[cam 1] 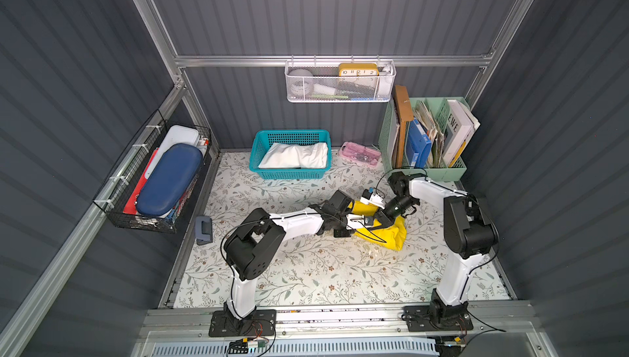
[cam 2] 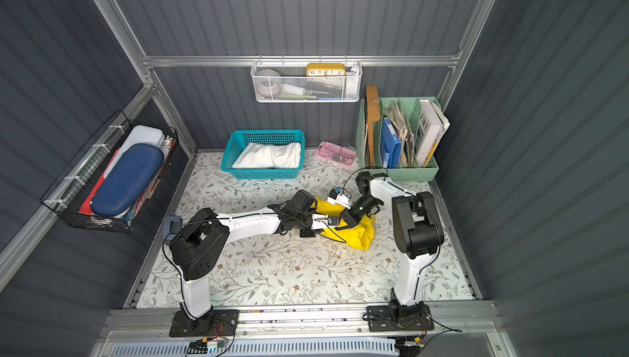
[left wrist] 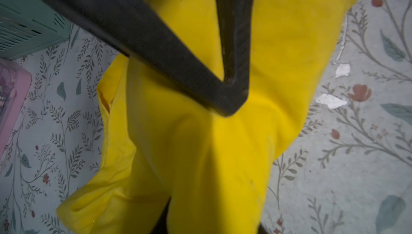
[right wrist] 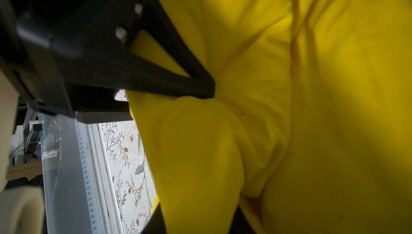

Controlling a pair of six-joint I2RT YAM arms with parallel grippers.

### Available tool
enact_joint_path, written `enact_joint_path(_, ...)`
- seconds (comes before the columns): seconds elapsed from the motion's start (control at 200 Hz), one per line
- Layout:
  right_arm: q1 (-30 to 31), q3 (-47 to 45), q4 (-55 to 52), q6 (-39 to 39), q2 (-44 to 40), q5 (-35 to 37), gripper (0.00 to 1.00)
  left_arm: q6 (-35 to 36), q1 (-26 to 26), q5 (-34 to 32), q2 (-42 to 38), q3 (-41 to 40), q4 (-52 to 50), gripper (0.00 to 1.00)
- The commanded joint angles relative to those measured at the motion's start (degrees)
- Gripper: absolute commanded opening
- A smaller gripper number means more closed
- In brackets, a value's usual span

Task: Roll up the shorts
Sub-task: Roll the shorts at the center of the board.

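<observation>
The yellow shorts (cam 1: 394, 236) (cam 2: 362, 236) lie bunched into a thick bundle on the flowered mat, right of centre. My left gripper (cam 1: 352, 229) reaches in from the left. In the left wrist view (left wrist: 213, 226) its dark fingers at the frame's edge are shut on a fold of yellow cloth. My right gripper (cam 1: 379, 224) comes from the right and meets the same bundle. The right wrist view (right wrist: 198, 224) shows it shut on yellow cloth too. The white shorts (cam 1: 296, 156) (cam 2: 269, 156) lie rolled in the teal basket (cam 1: 289, 133) at the back.
A pink case (cam 1: 360, 154) and a green file holder (cam 1: 442, 170) stand at the back right. A grey-blue punch (cam 1: 203, 229) sits at the mat's left edge. Wire baskets hang on the left wall (cam 1: 153, 181) and back wall (cam 1: 340, 83).
</observation>
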Motion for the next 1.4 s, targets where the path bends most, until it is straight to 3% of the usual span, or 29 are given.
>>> enact_joint_path(0.0,0.16,-2.14,6.25,2.38,-4.01,0.85,0.25,-0.83,0.24,1.02,2.37,1.46,-6.53,0.16)
enact_joint_path(0.11,-0.32,-4.35,10.40,3.86,-6.65,2.88,0.31,-1.13,0.37,0.41,3.10,3.01,-9.27,0.00)
enact_joint_path(0.13,-0.43,-4.70,11.19,4.17,-7.16,3.31,0.44,-1.26,0.33,0.43,3.19,3.22,-9.91,0.00)
enact_joint_path(0.135,-0.45,-4.81,11.40,4.25,-7.35,3.42,0.51,-1.23,0.33,0.38,3.21,3.32,-10.09,0.00)
enact_joint_path(0.145,-0.52,-5.05,11.77,4.31,-7.61,3.56,0.81,-1.31,0.33,0.30,3.23,3.43,-10.43,0.00)
enact_joint_path(0.15,-0.53,-5.16,11.99,4.41,-7.66,3.68,0.90,-1.34,0.33,0.27,3.23,3.46,-10.57,0.00)
enact_joint_path(0.16,-0.61,-5.36,12.55,4.60,-8.06,4.00,0.97,-1.36,0.39,0.25,3.26,3.58,-10.86,0.00)
enact_joint_path(0.175,-0.74,-5.75,13.15,5.04,-8.51,4.40,0.99,-1.51,0.41,0.09,3.26,3.78,-11.38,0.00)
enact_joint_path(0.34,-2.03,-9.96,20.97,6.90,-14.39,5.32,0.99,-2.72,0.72,-1.44,2.41,3.76,-15.27,0.00)
enact_joint_path(0.64,-3.61,-16.23,31.19,10.91,-25.75,14.44,0.99,-6.14,2.80,-3.02,1.26,8.88,-27.12,0.00)
enact_joint_path(0.79,-3.71,-18.89,32.98,10.31,-30.86,13.72,0.99,-7.46,4.46,-2.44,1.03,11.16,-31.47,0.00)
enact_joint_path(1.031,-3.77,-25.60,45.29,17.54,-38.84,24.00,0.99,-9.20,8.21,-0.62,1.03,13.96,-36.37,0.00)
enact_joint_path(1.206,-3.32,-31.06,51.41,15.03,-45.36,18.36,0.99,-9.85,10.11,1.67,2.84,16.66,-38.33,0.01)
enact_joint_path(1.296,-2.45,-30.70,51.06,16.41,-45.86,17.17,0.99,-9.97,10.52,3.38,6.40,20.46,-42.09,0.01)
enact_joint_path(1.396,-0.41,-30.66,49.52,13.00,-45.90,15.89,0.99,-10.10,10.71,4.89,11.54,26.10,-48.03,0.02)
